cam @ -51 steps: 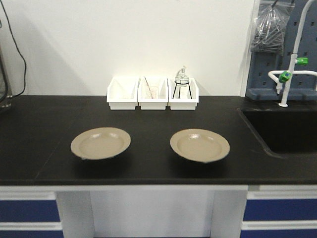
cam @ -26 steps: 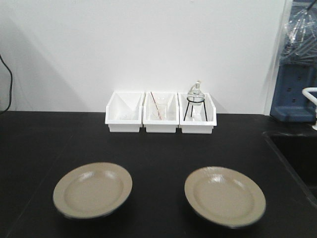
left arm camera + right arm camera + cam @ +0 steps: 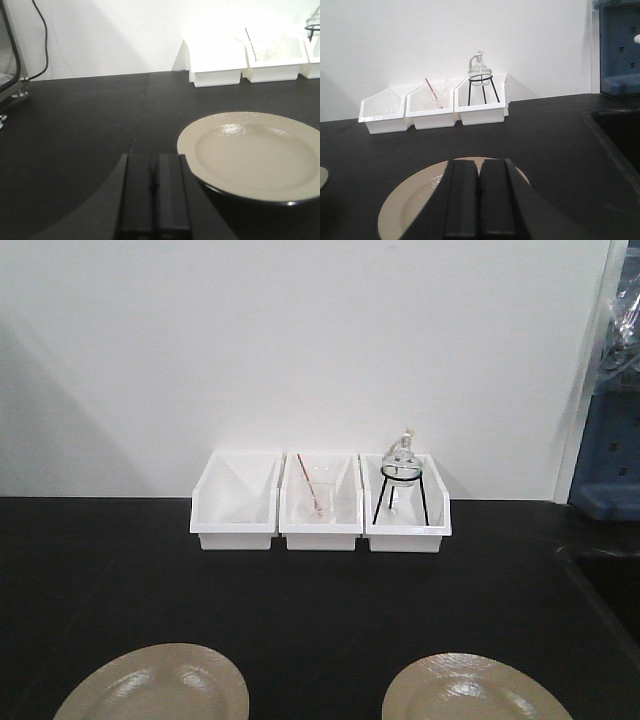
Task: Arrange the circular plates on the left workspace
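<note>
Two round tan plates lie on the black countertop [image 3: 320, 590], cut off by the bottom edge of the front view: the left plate [image 3: 155, 685] and the right plate [image 3: 465, 690]. In the left wrist view my left gripper [image 3: 155, 160] is shut and empty, just left of the left plate [image 3: 252, 152]. In the right wrist view my right gripper [image 3: 479, 165] is shut and empty, above the right plate [image 3: 415, 205], which it partly hides. A sliver of the left plate [image 3: 322, 176] shows at that view's left edge.
Three white bins [image 3: 320, 502] stand in a row against the back wall; the right one holds a glass flask on a black wire stand [image 3: 402, 475]. The sink basin [image 3: 605, 585] is recessed at the right. A cable [image 3: 42, 35] and equipment sit far left.
The front view has moved closer to the counter. The bins appear larger and the plates have slid down to the bottom edge. The plates themselves have not moved.
</note>
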{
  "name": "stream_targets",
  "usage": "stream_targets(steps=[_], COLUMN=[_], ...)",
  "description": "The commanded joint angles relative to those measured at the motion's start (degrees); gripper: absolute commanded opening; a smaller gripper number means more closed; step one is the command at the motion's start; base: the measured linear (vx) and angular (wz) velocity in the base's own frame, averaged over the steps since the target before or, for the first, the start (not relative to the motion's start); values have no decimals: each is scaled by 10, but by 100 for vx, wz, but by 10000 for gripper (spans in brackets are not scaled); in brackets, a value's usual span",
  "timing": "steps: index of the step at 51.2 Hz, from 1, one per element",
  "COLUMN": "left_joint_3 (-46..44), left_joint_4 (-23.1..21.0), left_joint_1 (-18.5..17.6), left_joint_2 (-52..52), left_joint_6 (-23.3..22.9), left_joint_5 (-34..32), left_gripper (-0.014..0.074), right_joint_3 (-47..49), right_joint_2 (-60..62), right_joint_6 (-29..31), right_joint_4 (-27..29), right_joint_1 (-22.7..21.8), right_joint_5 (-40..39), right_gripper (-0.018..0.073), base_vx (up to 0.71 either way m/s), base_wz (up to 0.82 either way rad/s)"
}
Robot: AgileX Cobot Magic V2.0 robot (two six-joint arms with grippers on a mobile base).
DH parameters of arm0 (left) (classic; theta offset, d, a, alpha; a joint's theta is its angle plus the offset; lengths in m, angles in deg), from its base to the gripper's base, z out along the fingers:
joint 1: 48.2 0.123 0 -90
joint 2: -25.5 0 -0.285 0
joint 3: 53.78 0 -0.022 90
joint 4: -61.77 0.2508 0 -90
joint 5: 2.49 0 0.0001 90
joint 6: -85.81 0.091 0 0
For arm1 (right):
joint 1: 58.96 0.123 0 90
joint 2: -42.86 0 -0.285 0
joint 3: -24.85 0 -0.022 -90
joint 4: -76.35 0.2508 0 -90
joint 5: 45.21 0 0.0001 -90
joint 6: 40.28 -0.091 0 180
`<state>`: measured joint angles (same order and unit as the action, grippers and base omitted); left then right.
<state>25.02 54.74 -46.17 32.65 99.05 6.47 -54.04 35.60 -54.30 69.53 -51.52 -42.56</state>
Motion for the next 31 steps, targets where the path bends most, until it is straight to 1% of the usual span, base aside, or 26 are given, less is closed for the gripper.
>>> stream_targets(steps=[1,14,31], left_joint_3=[11,11,11], left_joint_4=[-1,-1,-1], left_joint_1=[-4,-4,-4], left_joint_2=[-9,-9,-9], left_joint_6=[-6,-6,-6], left_joint_5=[-50,-50,-50], left_gripper=[0,0,0], right_joint_3=[-12,-12,-12], right_joint_2=[7,7,7], right_joint_6=[4,4,4], right_joint_4=[-7,-7,-7], right_joint_1=[0,0,0], right_joint_5=[-46,-46,-46], right_gripper=[-4,-4,-4], base_vx=[16,10,2], base_wz=[-6,-5,-2])
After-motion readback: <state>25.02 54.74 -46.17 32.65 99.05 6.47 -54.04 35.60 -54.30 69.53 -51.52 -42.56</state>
